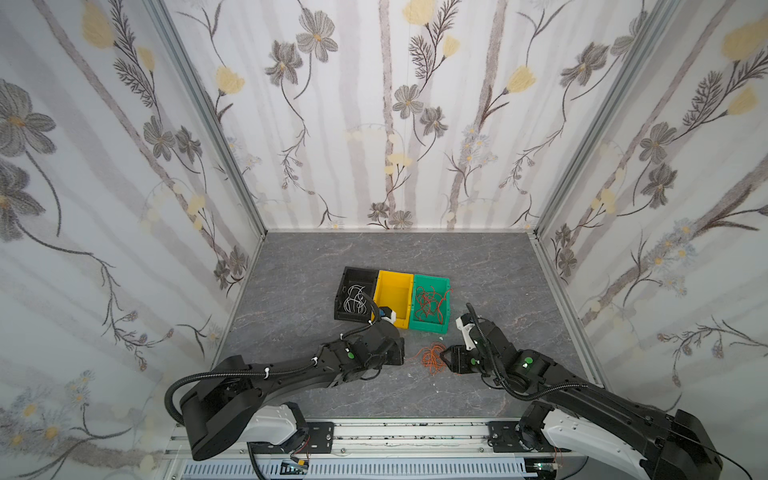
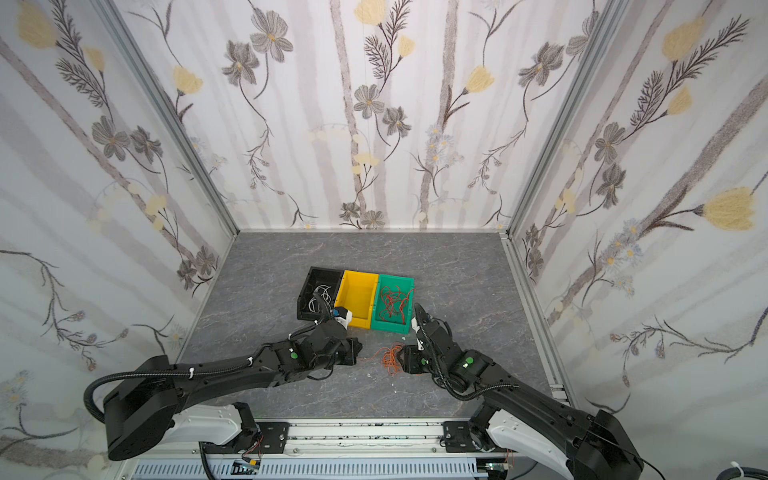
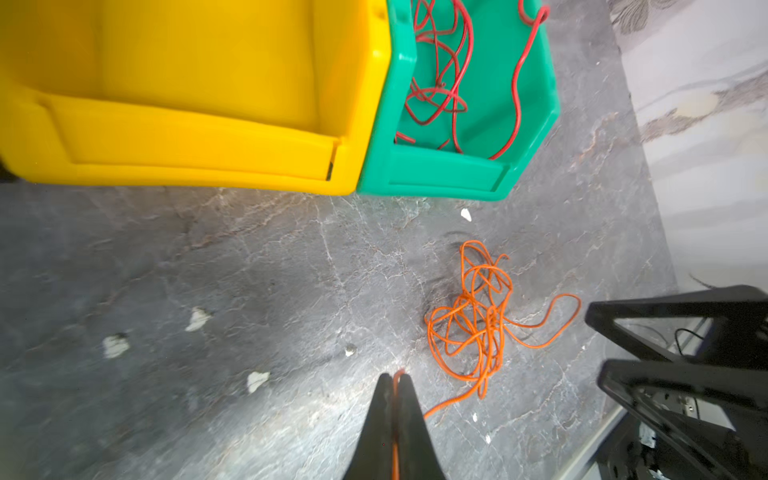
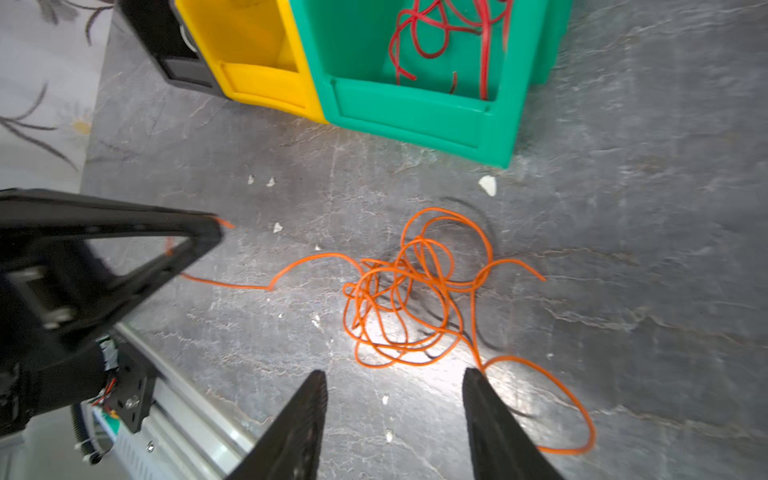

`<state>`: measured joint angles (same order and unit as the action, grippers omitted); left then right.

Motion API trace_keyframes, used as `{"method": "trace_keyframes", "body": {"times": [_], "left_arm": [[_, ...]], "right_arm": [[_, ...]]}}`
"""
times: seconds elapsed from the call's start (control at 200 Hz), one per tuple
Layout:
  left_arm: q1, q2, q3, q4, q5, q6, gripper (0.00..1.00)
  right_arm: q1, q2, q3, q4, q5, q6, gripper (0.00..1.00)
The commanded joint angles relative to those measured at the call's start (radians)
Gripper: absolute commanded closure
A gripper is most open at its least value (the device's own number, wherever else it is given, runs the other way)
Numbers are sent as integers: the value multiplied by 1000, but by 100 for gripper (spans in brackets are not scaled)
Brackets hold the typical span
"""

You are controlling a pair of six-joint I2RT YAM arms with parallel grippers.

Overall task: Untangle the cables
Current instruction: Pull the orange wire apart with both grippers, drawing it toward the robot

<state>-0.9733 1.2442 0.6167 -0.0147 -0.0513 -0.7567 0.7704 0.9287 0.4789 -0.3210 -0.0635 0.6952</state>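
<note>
Nearest me, a silver metal rail (image 1: 395,432) runs along the front edge of a grey marbled tabletop (image 1: 291,299). Two black robot arms are bolted to it and lean inward, low and stretched out, with their wrists bent so that their tips face each other across a small gap. The left gripper (image 3: 392,376) has its jaws pressed together on one loose end of a thin, curly orange cable (image 4: 409,291). Holding an end, I judge, gives it a strand to draw out of the knot. The right gripper (image 4: 392,372) hovers just above the table on the other side of the heap, jaws apart and holding nothing. A strand runs right past one of its fingers (image 4: 490,407), and I cannot tell whether it touches. It looks poised to pin or pick up a loop while the left one pulls. Between the two grippers the orange cable lies on the table as a loose tangle of overlapping rings, with a tail trailing off. Beyond it three open bins stand side by side, touching. A black plastic bin (image 1: 341,291) holds white cables (image 1: 355,301), a yellow plastic bin (image 1: 395,273) has nothing in it, and a green plastic bin (image 1: 430,328) holds red cables (image 1: 430,301), one loop rising over its rim. The cables appear sorted by colour, so the yellow bin probably awaits the orange one. Farthest back rise walls of floral wallpaper (image 1: 374,124).
</note>
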Motion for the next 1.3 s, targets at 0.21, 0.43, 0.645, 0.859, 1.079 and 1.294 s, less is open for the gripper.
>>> {"method": "trace_keyframes", "body": {"times": [0.21, 0.43, 0.645, 0.859, 1.079, 1.294], "left_arm": [[42, -272, 12, -200, -60, 54, 100], [63, -372, 14, -258, -83, 62, 100], [77, -384, 10, -272, -78, 65, 100], [84, -376, 4, -259, -66, 62, 100], [89, -376, 0, -243, -59, 62, 100], [116, -394, -13, -261, -73, 63, 100]], "right_arm": [[-31, 160, 17, 0, 63, -1, 36], [-29, 242, -7, 118, -28, 24, 69], [-22, 218, -6, 189, -102, 46, 61], [1, 217, -13, 288, -210, 65, 52], [64, 355, -12, 365, -224, 78, 58], [72, 323, 2, 314, -158, 69, 88]]}}
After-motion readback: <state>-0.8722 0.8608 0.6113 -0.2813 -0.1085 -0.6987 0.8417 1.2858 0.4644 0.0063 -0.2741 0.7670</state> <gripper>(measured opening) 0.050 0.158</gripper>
